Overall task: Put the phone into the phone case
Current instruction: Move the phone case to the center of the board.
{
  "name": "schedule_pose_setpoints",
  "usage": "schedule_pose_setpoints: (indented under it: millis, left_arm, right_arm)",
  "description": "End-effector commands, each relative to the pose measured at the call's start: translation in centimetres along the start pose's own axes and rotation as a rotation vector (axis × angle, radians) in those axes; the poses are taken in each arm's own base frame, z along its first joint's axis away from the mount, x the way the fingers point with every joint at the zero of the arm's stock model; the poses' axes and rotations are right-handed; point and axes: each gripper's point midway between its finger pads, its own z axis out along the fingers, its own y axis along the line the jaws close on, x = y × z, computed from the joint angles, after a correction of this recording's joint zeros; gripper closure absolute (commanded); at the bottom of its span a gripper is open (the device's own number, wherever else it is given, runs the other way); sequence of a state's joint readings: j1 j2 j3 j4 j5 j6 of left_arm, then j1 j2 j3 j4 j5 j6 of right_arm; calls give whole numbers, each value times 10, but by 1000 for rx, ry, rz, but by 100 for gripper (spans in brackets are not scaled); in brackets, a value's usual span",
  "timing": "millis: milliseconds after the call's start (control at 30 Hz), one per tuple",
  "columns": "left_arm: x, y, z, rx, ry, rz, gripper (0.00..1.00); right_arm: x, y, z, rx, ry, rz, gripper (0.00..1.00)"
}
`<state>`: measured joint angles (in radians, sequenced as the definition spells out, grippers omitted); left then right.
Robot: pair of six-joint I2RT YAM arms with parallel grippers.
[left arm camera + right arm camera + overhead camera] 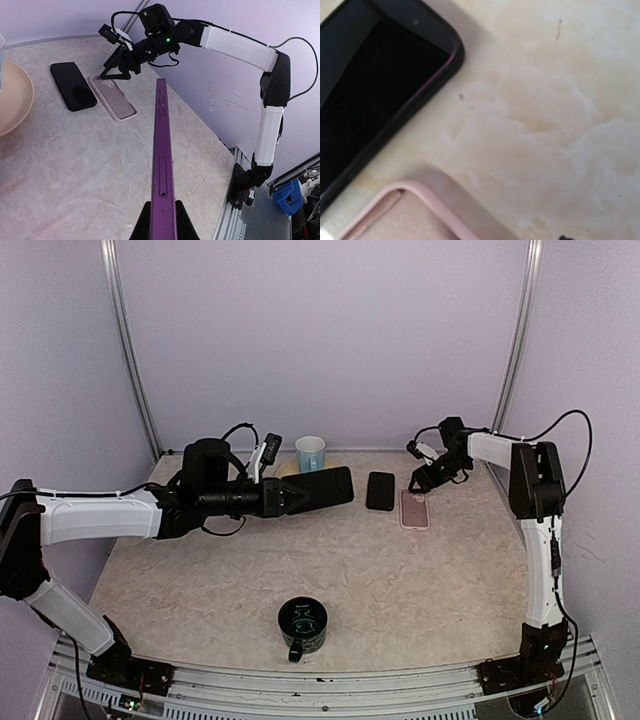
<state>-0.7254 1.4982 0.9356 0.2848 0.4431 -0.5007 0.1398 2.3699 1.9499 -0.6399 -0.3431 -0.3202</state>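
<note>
**Step in hand: carrying the phone to the case.** The left tool (pixel 163 222) is clamping shut on the near end of the slim purple-edged phone (pixel 161 145). It is holding the phone clear of the pale marbled desk (pixel 250 570), with the free end pointing towards the empty pink soft-plastic phone case (pixel 414 510). The overhead view is showing the phone's broad face, as it is held up on its long edge. The phone is hanging well to the left of the case and is not yet over it.

The case is lying flat on the desk with its open side up. A black rectangular phone-shaped slab (pixel 380 490) is lying just beside the case on its left, between the case and the carried phone.

The right tool (pixel 117 75) is hovering low over the far end of the case. Its jaws are standing apart and gripping nothing. Its wrist camera is looking down on one corner of the case rim and one corner of the black slab, and its fingers are barely entering that view.

**Next move, as a judgement.** The left arm is needing to bring the phone rightwards past the black slab and square it with the case outline. One end should be seated under the rim before the rest is pressed down. The case is light and likely to slide, so the right tool is probably positioning itself to pin or steady the far end while the phone goes in.
</note>
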Motion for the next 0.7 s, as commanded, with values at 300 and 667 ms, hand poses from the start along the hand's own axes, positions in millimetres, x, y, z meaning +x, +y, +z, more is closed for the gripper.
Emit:
schedule_pose_setpoints:
  millis: [300,667]
  left_arm:
    - [-17,-16,0,69,-71,18,100]
    - [-13,-15,2,79,-65,5,100]
  right_arm:
    - [2,5,11,-70,-7,-10,42]
    - [12,6,22,-84,17,-7,49]
